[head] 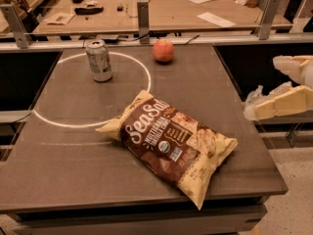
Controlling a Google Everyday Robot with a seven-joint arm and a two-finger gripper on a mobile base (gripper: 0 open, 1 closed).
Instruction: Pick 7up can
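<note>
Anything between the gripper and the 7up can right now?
Nothing squarely. The gripper hangs beyond the table's right edge; its straight path to the 7up can crosses bare tabletop between the apple and the chip bag.
</note>
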